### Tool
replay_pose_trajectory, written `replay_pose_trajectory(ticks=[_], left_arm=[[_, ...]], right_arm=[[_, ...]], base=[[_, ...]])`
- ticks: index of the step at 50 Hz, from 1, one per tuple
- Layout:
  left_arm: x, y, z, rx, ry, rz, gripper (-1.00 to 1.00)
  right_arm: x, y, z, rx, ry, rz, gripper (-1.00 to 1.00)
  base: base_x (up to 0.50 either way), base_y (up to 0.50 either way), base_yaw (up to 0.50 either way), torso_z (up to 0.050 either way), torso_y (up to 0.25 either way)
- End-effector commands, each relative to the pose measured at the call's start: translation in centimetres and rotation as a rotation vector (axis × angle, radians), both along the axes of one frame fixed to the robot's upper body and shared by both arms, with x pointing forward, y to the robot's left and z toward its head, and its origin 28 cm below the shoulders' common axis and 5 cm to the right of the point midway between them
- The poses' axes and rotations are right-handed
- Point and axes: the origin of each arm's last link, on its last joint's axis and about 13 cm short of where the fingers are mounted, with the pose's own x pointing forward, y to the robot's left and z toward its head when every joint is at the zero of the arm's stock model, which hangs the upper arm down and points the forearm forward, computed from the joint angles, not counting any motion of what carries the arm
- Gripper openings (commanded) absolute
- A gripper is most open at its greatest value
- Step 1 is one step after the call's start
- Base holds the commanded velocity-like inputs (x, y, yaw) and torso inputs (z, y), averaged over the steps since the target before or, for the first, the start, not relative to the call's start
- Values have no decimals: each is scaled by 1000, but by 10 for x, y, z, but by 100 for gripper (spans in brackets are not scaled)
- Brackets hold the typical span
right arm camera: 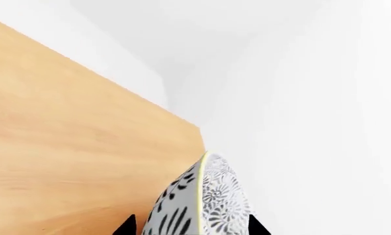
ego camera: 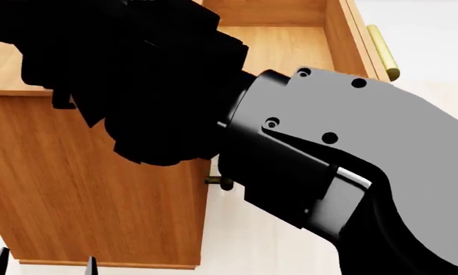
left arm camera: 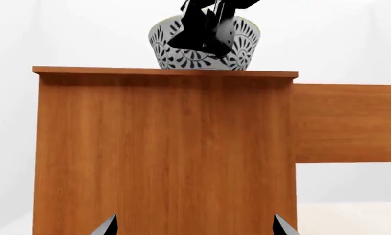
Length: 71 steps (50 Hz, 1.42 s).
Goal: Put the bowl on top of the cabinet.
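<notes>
The bowl (left arm camera: pixel 245 49), white with a grey floral pattern, stands upright on the flat top of the light-brown cabinet (left arm camera: pixel 162 147). My right gripper (left arm camera: pixel 208 43) reaches down over the bowl's rim from above. In the right wrist view the bowl's wall (right arm camera: pixel 212 203) sits between the two fingertips of the right gripper (right arm camera: pixel 192 227), which stand apart on either side of it, above the cabinet top (right arm camera: pixel 71 147). My left gripper (left arm camera: pixel 195 226) is open and empty, low down, facing the cabinet's side. The head view hides the bowl behind my right arm (ego camera: pixel 313 149).
An upper drawer (ego camera: pixel 290 46) of the cabinet is pulled out, with a brass bar handle (ego camera: pixel 382 51) on its front; its side juts out past the cabinet (left arm camera: pixel 349 122). A pale floor (ego camera: pixel 251 240) lies beside the cabinet. White walls stand behind.
</notes>
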Motion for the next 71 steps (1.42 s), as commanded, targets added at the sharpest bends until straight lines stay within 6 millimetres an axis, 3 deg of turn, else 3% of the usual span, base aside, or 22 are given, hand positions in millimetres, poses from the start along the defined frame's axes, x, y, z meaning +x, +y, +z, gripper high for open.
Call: replay_pose_trajectory(ticks=[1,3,10,20,29,33,40,43,48,54,58,59,61,63,68,71], left_arm=[[0,2,-2,-7,-13,4,100],[1,2,-2,-8,-13,5,100],[2,4,-1,-10,-14,17,100],[3,5,-2,-11,-10,25,100],[2,3,-4,-8,-4,20,100],[2,2,-4,-7,2,15,100],[1,1,-6,-8,10,11,100],[3,2,-7,-8,15,12,100],[2,2,-6,-6,14,13,100],[2,1,-9,-2,23,12,100],[3,0,-12,5,31,14,100],[3,0,-13,5,35,15,100],[3,0,-13,4,40,16,100],[3,0,-15,11,46,18,100],[5,0,-16,16,50,25,100],[6,1,-17,19,56,36,100]], right_arm=[[-11,3,37,34,-18,32,100],[-16,3,46,48,-38,35,100],[-20,7,44,39,-49,51,100],[-22,5,59,71,-77,44,100],[-30,-19,129,262,-119,41,100],[-32,-42,160,371,-142,9,100],[-23,-66,170,417,-182,-47,100],[-21,-89,181,515,-207,-105,100],[-24,-116,195,538,-278,-176,100],[-43,-186,215,697,-410,-350,100],[-76,-229,233,846,-566,-366,100],[-71,-256,210,902,-525,-481,100],[-88,-255,204,903,-581,-454,100],[-97,-264,181,864,-624,-471,100],[-87,-288,132,846,-600,-597,100],[-78,-302,89,836,-552,-679,100]], base=[[0,0,0,0,0],[0,0,0,0,0],[0,0,0,0,0],[0,0,0,0,0],[0,0,0,0,0],[0,0,0,0,0],[0,0,0,0,0],[0,0,0,0,0],[0,0,0,0,0],[0,0,0,0,0],[0,0,0,0,0],[0,0,0,0,0],[0,0,0,0,0],[0,0,0,0,0],[0,0,0,0,0],[0,0,0,0,0]])
